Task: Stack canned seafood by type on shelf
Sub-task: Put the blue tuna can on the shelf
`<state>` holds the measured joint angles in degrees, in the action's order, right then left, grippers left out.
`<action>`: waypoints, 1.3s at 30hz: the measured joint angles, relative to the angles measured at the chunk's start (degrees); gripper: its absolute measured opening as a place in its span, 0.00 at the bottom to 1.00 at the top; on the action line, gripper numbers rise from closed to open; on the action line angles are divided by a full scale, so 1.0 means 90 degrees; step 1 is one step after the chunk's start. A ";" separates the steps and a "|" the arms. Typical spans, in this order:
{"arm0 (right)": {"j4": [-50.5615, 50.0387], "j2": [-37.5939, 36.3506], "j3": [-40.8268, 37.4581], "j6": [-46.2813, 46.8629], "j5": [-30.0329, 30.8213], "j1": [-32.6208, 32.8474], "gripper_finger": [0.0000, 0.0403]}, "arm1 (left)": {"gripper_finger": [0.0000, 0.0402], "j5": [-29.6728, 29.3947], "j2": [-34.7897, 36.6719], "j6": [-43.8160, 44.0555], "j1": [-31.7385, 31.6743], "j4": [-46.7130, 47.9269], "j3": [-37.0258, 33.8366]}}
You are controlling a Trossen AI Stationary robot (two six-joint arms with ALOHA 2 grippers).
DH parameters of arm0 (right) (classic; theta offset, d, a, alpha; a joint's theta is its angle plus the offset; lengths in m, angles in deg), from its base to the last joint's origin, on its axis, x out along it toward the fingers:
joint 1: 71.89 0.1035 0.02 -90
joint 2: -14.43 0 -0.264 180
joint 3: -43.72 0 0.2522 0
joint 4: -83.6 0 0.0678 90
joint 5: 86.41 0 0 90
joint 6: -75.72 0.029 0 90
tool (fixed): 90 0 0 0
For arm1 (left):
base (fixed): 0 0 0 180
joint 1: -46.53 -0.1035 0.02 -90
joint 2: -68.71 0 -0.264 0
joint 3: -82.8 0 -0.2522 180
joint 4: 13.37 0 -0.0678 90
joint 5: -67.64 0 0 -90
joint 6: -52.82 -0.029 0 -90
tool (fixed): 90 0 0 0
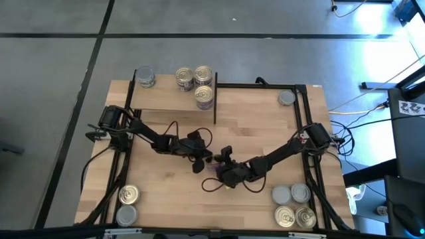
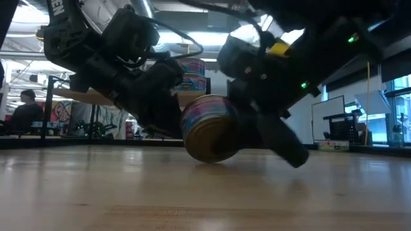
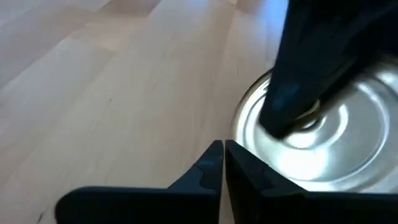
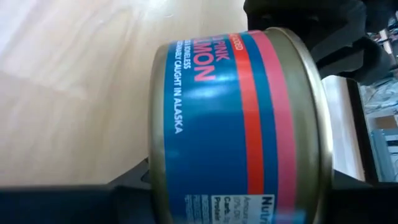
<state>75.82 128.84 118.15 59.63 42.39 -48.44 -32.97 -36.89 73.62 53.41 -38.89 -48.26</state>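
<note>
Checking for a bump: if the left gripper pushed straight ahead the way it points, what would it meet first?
Probably the tilted salmon can held by the right gripper; the shut left gripper points at its silver end, very close.

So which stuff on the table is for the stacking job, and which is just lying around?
For the job:
- salmon tin, tipped on its edge between the right tool and left tool
- tins on the shelf
- shelf
- tins at the near corners

Just lying about:
- cables beside the table
</note>
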 joint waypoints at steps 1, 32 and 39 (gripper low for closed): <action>-0.0094 -0.0054 0.0000 0.0078 0.0017 0.0026 0.45 | 0.05 0.0008 0.0000 -0.0046 0.0000 0.0014 0.0000; 0.0735 -0.0728 -0.0015 0.1290 -0.0319 0.0081 0.45 | 0.65 -0.0546 0.2521 -0.3029 0.1554 0.1867 0.0015; 0.0716 -0.0728 -0.0017 0.1480 -0.0338 0.0079 0.45 | 0.65 -0.0691 0.2524 -0.3077 0.1541 0.1871 0.0015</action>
<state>82.27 122.28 118.00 72.95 39.36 -47.73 -39.19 -14.17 45.93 67.28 -22.05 -48.12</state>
